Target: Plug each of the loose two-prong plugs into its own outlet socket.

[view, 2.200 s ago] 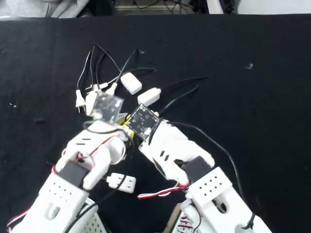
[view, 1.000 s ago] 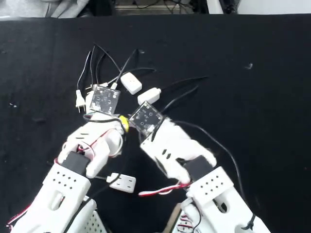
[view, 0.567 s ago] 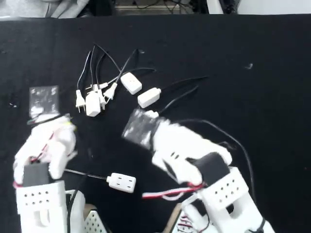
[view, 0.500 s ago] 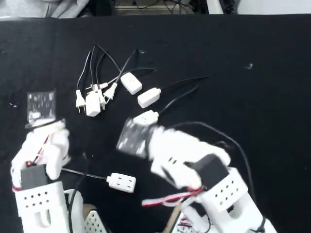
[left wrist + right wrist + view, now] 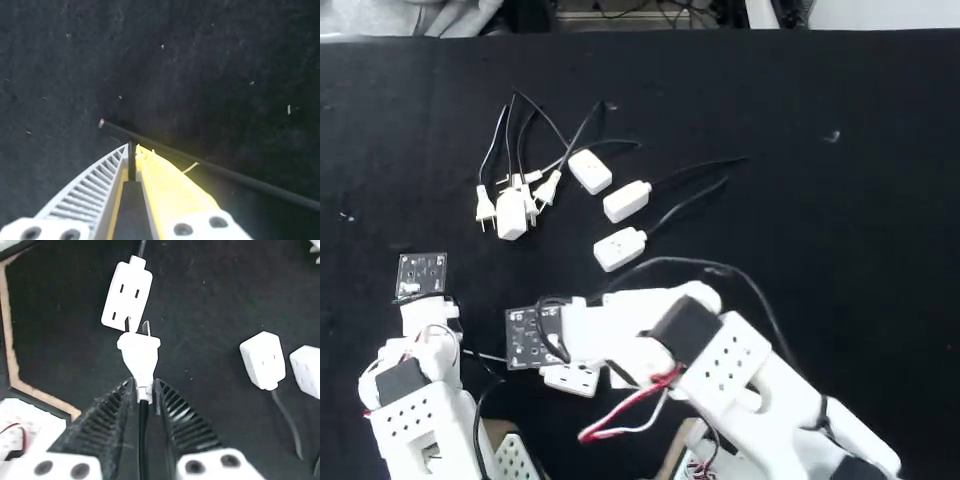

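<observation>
Now the right gripper (image 5: 141,385) is clamping a white plug (image 5: 138,352).
Its prongs are pointing at the outlet socket (image 5: 126,294); the left gripper (image 5: 132,147) is low at the table, closed and empty.

Left jaws closed, right jaws clamped

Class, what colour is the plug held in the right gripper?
The plug is white, clearest in the right wrist view.
</observation>
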`<action>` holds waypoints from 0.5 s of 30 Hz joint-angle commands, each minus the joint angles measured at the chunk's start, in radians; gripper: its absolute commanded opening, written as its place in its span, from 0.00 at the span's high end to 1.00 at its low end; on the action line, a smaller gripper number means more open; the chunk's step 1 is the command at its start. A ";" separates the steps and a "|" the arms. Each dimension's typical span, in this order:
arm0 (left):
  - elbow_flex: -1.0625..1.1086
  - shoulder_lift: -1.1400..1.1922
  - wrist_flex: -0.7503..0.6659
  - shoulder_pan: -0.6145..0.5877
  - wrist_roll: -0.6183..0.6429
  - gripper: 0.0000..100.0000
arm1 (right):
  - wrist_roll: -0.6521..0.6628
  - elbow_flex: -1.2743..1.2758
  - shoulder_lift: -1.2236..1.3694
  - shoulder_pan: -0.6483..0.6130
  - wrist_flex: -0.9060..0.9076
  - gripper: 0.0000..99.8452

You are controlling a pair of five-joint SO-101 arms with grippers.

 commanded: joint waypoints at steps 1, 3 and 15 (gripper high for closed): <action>0.002 -0.034 -0.020 -0.002 -0.002 0.97 | 0.015 -0.090 0.122 -0.015 0.000 0.99; 0.016 -0.060 -0.018 -0.004 -0.002 0.97 | 0.028 -0.124 0.193 -0.040 0.011 0.99; 0.051 -0.245 0.075 -0.010 0.029 0.97 | 0.060 -0.142 0.255 -0.107 0.069 0.99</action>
